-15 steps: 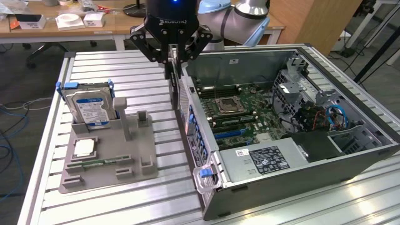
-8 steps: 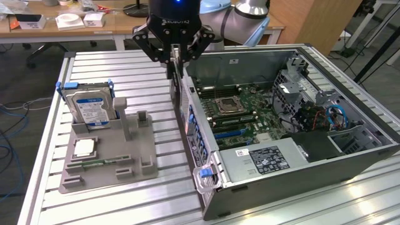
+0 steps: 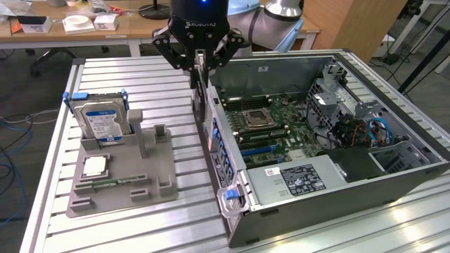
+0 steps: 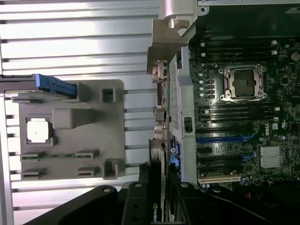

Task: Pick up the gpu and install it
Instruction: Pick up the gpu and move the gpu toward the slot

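1. The slatted metal worktop [image 3: 126,232] carries everything.
2. An open computer case [image 3: 316,216] lies on its side on the exterior view's right half of the worktop, its inside facing up.
3. Inside it the motherboard [image 3: 281,126] lies bare, with an empty CPU socket [image 3: 256,118] and rows of memory and expansion slots. A silver power supply [image 3: 295,179] with a black label sits at the nearer end.
4. A grey holder [image 3: 158,174] stands on the exterior view's left, well apart from the case.
5. A hard drive [image 3: 102,121] with blue rails stands upright in the holder's far corner.
6. The gpu [image 3: 199,97] hangs edge-on and vertical, over the case wall that faces the holder. That wall lies right under the card, between it and the motherboard. Whether card and wall touch cannot be told.
7. The gripper [image 3: 199,66] is clamped on the gpu's upper end, one finger on each flat face.
8. A processor chip [image 3: 94,166] and a green memory stick [image 3: 105,184] lie in the holder's nearer pockets.
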